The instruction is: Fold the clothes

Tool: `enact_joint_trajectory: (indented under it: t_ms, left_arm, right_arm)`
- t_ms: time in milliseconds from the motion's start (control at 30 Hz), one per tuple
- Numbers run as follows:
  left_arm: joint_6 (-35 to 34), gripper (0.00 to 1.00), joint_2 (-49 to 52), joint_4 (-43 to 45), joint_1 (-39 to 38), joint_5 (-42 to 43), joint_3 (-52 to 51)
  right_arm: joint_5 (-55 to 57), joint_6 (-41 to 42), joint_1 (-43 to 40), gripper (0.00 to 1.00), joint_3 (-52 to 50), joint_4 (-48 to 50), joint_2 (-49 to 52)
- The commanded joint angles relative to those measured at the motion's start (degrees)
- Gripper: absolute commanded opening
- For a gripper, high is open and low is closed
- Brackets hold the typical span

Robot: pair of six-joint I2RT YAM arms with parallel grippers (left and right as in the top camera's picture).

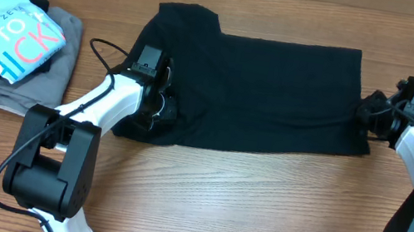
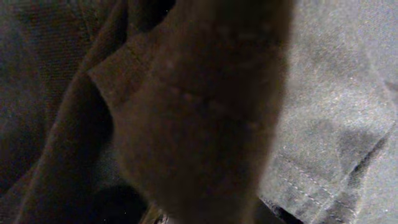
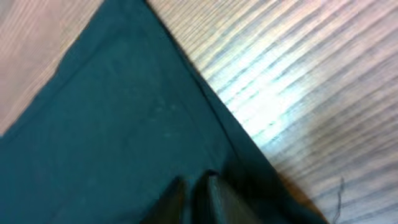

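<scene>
A black shirt (image 1: 262,91) lies spread across the middle of the wooden table (image 1: 259,209), folded into a wide band. My left gripper (image 1: 160,106) sits at its bunched left end. In the left wrist view, dark cloth (image 2: 336,93) fills the frame and hides the fingers; the gripper is partly open. My right gripper (image 1: 370,110) is at the shirt's right edge. In the right wrist view its fingers (image 3: 194,186) are slightly apart just above the shirt's edge (image 3: 112,124), beside bare table (image 3: 311,93).
A pile of folded clothes (image 1: 13,41) sits at the far left, with a light blue printed shirt (image 1: 11,28) on top of grey garments (image 1: 54,73). Bare wood shows in front of the shirt.
</scene>
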Motion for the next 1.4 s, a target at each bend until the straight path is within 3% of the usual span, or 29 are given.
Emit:
enact_joint_trajectory:
  t_ms: [0, 200, 467, 700, 800, 1033, 1300, 1367]
  left_arm:
    - [0.5, 0.34, 0.7, 0.3, 0.0, -1.0, 0.5]
    - [0.5, 0.35, 0.7, 0.5, 0.0, -1.0, 0.5]
    - [0.5, 0.34, 0.7, 0.5, 0.0, -1.0, 0.5]
    - [0.5, 0.34, 0.7, 0.6, 0.0, -1.0, 0.5]
    - [0.5, 0.35, 0.7, 0.8, 0.0, -1.0, 0.5]
    - [0.5, 0.35, 0.7, 0.7, 0.0, -1.0, 0.5]
    - [0.5, 0.35, 0.7, 0.3, 0.0, -1.2, 0.5]
    - [0.5, 0.35, 0.7, -0.2, 0.0, -2.7, 0.5]
  right_arm:
    - [0.2, 0.0, -0.3, 0.23, 0.2, 0.5, 0.1]
    - [4.0, 0.0, -0.3, 0.24, 0.2, -0.3, 0.1]
    - [2.8, -0.3, -0.3, 0.17, 0.2, -13.1, -2.1]
    - [2.6, -3.3, 1.1, 0.13, 0.2, -15.4, -2.1]
    - [2.8, -3.2, 1.3, 0.04, 0.2, -13.8, -2.0]
    - [5.4, 0.3, 1.3, 0.05, 0.2, -1.7, -1.0]
    - [14.4, 2.4, 1.3, 0.04, 0.1, -5.8, 3.5]
    - [16.5, 4.7, 1.1, 0.10, 0.1, -5.7, 4.3]
